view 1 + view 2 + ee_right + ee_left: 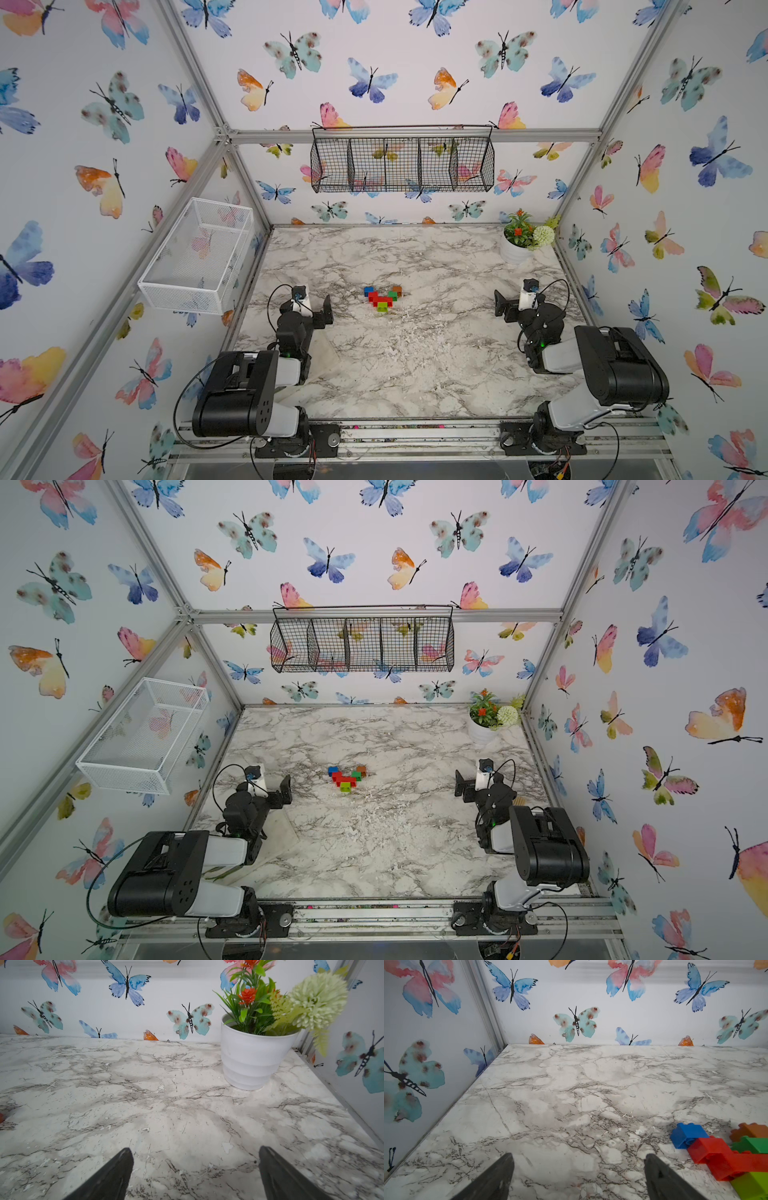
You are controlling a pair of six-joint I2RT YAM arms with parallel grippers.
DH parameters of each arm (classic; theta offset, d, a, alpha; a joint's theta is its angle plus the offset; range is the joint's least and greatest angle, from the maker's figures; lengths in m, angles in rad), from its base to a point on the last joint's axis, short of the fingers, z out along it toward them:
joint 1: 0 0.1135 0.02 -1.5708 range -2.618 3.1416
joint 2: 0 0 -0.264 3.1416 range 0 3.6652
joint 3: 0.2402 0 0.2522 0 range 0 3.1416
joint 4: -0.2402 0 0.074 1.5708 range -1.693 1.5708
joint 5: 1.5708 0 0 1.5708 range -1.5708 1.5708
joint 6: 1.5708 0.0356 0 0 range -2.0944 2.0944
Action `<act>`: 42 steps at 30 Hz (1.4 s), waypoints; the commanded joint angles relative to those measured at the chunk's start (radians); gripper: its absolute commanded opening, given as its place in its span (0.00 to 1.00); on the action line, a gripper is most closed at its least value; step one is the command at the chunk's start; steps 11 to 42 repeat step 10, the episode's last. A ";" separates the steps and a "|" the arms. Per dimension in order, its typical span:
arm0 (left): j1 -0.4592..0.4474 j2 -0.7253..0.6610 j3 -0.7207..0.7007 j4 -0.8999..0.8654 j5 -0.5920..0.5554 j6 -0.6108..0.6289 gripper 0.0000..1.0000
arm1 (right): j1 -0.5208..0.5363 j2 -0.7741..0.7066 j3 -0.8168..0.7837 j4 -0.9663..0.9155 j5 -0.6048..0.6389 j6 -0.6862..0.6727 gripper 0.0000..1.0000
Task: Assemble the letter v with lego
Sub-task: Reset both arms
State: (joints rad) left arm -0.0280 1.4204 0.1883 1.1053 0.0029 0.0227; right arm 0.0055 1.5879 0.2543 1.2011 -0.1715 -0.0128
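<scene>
The left gripper (578, 1155) hung low over the marble table (415, 374), its jaws spread wide with nothing between them. The letter v (383, 298) lay mid-table, apart from both arms. I saw a blue brick (368, 291) and an orange brick (397, 289) at its tips and a lime green brick (382, 307) at its point. The right gripper (195, 1148) was likewise agape and empty, with the white flower pot (253, 1059) beyond it in the far corner.

Both arms sit folded near their bases, the left arm (249, 390) and right arm (615, 370) each bent sharply at the elbow. The left hand (577, 1157) and right hand (196, 1150) point forward, jaws spread wide, gripping nothing.
</scene>
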 commanded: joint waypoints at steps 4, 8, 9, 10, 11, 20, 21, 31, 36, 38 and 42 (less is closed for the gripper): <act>0.002 -0.018 0.013 -0.028 -0.002 -0.001 0.98 | 0.001 0.009 -0.001 0.033 -0.022 -0.008 0.98; 0.005 -0.012 0.029 -0.052 -0.017 -0.012 0.98 | 0.001 -0.009 0.012 -0.027 -0.023 -0.012 0.98; 0.005 -0.013 0.029 -0.051 -0.017 -0.012 0.98 | 0.001 -0.011 0.014 -0.036 -0.023 -0.013 0.98; 0.006 -0.013 0.028 -0.052 -0.017 -0.013 0.98 | 0.001 -0.011 0.014 -0.037 -0.023 -0.012 0.98; 0.006 -0.013 0.028 -0.052 -0.017 -0.013 0.98 | 0.001 -0.011 0.014 -0.037 -0.023 -0.012 0.98; 0.006 -0.013 0.028 -0.052 -0.017 -0.013 0.98 | 0.001 -0.011 0.014 -0.037 -0.023 -0.012 0.98; 0.006 -0.013 0.028 -0.052 -0.017 -0.013 0.98 | 0.001 -0.011 0.014 -0.037 -0.023 -0.012 0.98; 0.006 -0.013 0.028 -0.052 -0.017 -0.013 0.98 | 0.001 -0.011 0.014 -0.037 -0.023 -0.012 0.98; 0.006 -0.013 0.028 -0.052 -0.017 -0.013 0.98 | 0.001 -0.011 0.014 -0.037 -0.023 -0.012 0.98; 0.006 -0.013 0.028 -0.052 -0.017 -0.013 0.98 | 0.001 -0.011 0.014 -0.037 -0.023 -0.012 0.98; 0.006 -0.013 0.028 -0.052 -0.017 -0.013 0.98 | 0.001 -0.011 0.014 -0.037 -0.023 -0.012 0.98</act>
